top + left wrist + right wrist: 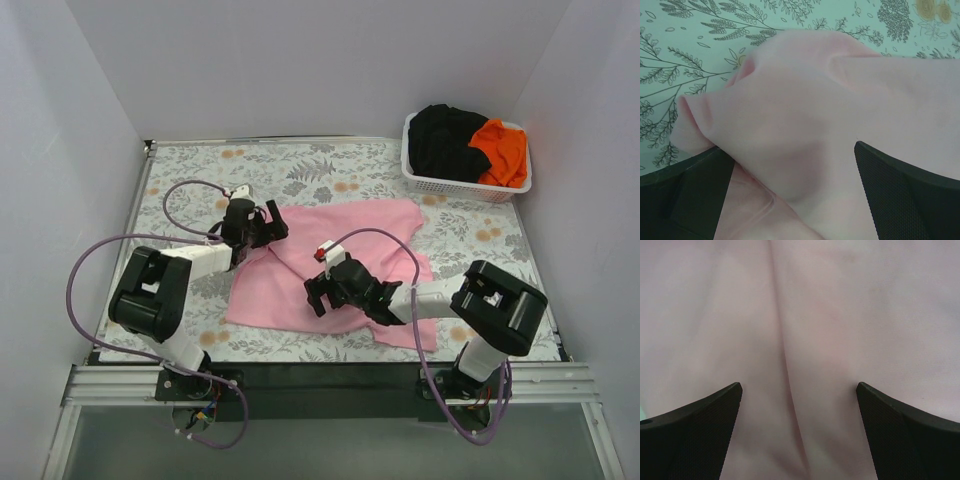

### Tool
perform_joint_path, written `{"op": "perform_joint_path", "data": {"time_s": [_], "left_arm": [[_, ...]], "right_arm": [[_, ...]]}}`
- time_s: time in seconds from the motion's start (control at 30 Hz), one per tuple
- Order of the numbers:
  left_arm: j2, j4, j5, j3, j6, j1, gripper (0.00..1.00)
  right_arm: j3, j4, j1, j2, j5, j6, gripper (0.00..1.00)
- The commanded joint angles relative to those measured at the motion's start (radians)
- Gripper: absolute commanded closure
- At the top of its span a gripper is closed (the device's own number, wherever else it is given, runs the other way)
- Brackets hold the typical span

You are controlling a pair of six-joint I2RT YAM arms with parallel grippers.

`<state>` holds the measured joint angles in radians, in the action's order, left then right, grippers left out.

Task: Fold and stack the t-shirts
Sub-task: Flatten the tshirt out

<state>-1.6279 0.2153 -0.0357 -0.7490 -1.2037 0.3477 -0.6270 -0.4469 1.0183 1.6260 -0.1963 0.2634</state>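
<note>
The light pink t-shirt (pixel 350 235) lies spread and rumpled on the middle of the table. My left gripper (pixel 270 224) is at the shirt's far left corner. In the left wrist view the gripper (pixel 786 150) has its jaws wide apart, with a raised fold of the pink shirt (pixel 815 100) between them. My right gripper (pixel 318 293) is low over the shirt's middle. In the right wrist view it (pixel 799 387) is open over a crease in the pink cloth (pixel 840 315). The black t-shirt (pixel 445 140) and the orange t-shirt (pixel 502 148) lie bunched in the basket.
A white plastic lattice basket (pixel 462 186) stands at the far right corner. The table has a floral cloth (pixel 300 170) and white walls on three sides. Purple cables loop from both arms over the table.
</note>
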Motion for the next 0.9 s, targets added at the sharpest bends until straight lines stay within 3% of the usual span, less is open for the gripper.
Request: {"op": "perform_joint_path", "data": {"time_s": [0.0,0.23,0.37,0.5,0.6,0.7,0.87], "left_arm": [[0.014,-0.008,-0.039,-0.05,0.035,-0.016,0.02],[0.184,-0.056,0.011,-0.007,0.049,-0.019,0.02],[0.388,-0.103,0.028,0.031,0.023,-0.019,0.02],[0.549,-0.239,-0.05,-0.005,0.03,-0.029,0.02],[0.554,-0.352,-0.125,-0.03,0.043,-0.03,0.02],[0.556,-0.358,-0.106,-0.016,0.032,-0.032,0.02],[0.577,-0.334,-0.052,0.005,0.029,-0.032,0.02]], "right_arm": [[0.061,0.094,0.063,0.046,0.023,0.083,0.13],[0.131,0.096,0.103,-0.032,-0.026,0.135,0.15],[0.069,0.146,0.181,-0.092,-0.158,0.07,0.14],[-0.063,0.16,0.236,-0.112,-0.19,0.014,0.13],[-0.161,0.159,0.284,-0.081,-0.192,-0.025,0.13],[-0.201,0.16,0.299,-0.02,-0.23,-0.017,0.13],[-0.126,0.175,0.263,-0.058,-0.321,0.049,0.13]]}}
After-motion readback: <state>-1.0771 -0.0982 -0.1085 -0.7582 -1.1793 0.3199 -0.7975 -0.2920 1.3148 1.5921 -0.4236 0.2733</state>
